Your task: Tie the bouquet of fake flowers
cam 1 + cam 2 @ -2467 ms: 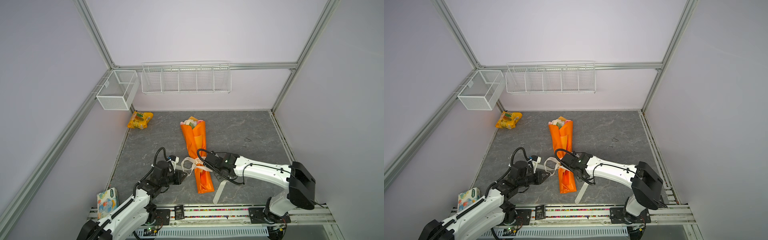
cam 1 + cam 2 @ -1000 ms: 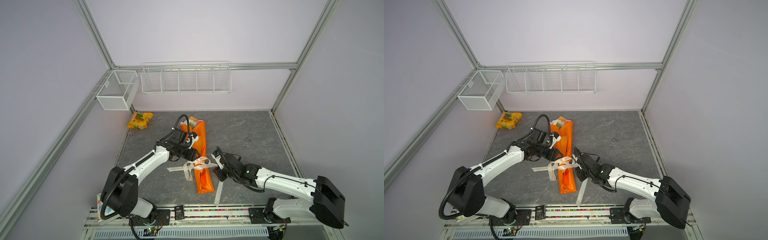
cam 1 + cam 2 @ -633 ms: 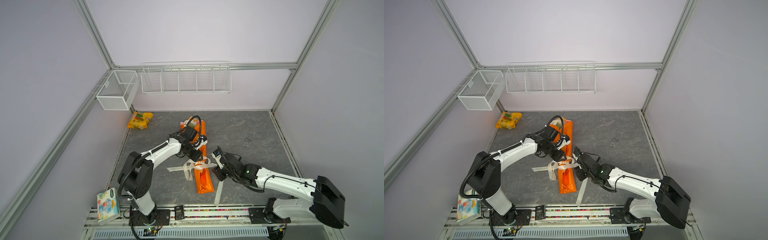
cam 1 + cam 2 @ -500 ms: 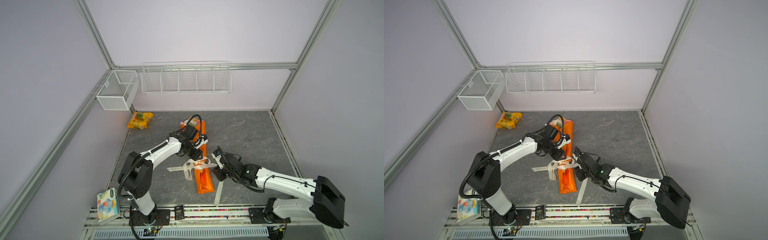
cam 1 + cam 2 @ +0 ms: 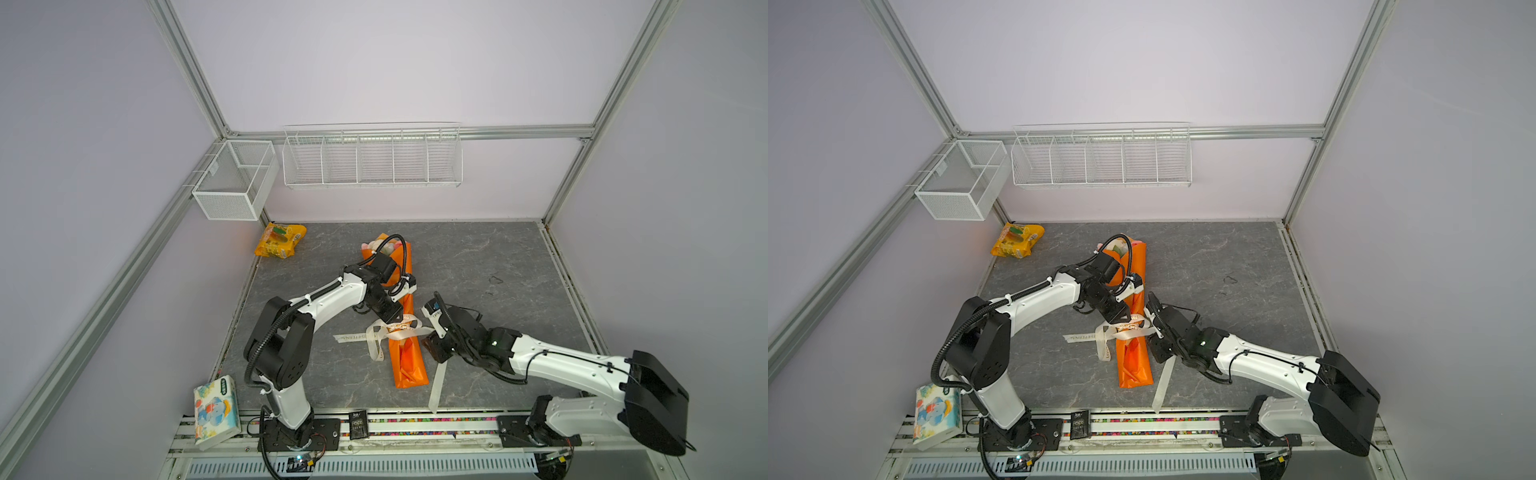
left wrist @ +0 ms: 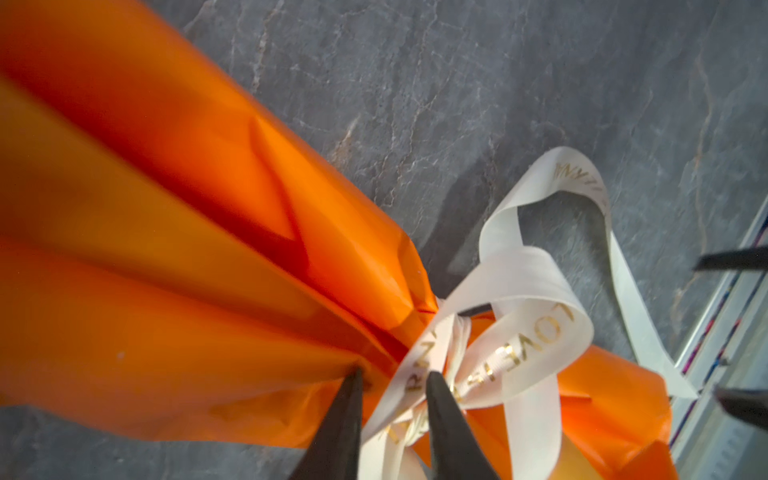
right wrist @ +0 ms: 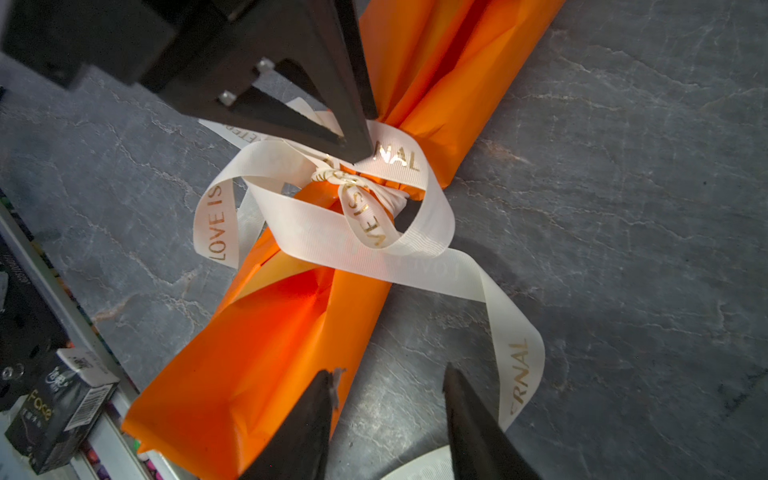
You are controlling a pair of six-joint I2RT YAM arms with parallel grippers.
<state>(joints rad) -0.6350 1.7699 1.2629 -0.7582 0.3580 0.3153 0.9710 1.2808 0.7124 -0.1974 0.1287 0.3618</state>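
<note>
- A printed tissue pack [image 5: 217,411] stood at the near left corner, on the rail beside the grey worktop [image 5: 498,257].
- A white mesh basket [image 5: 232,185] hung on the left wall. A yellow-orange snack packet [image 5: 280,246] lay on the worktop below it, at the far left.
- A white wire rack [image 5: 372,158] hung on the far wall.
- The left tool [image 5: 395,322] pointed down at the knot of the ribbon [image 5: 401,331]. In the left wrist view its jaws stood narrow, with a ribbon strand between the fingertips [image 6: 440,415]. Whether that strand was clamped could not be told.
- The bouquet of fake flowers [image 5: 409,361] lay flat at the worktop centre, flower end far and the tail of the orange wrap near.
- The cream ribbon, lettered in gold, was bound around the waist of the wrap in a knot with loops. One loose end lay on the worktop left of the wrap. The other ran toward the near edge on the right.
- The right tool [image 5: 434,352] sat low, just right of the wrap and on the near side of the knot. Its jaws stood moderately wide and held nothing. One of its fingertips [image 7: 320,399] lay beside the wrap's edge, and bare worktop showed in the gap.
</note>
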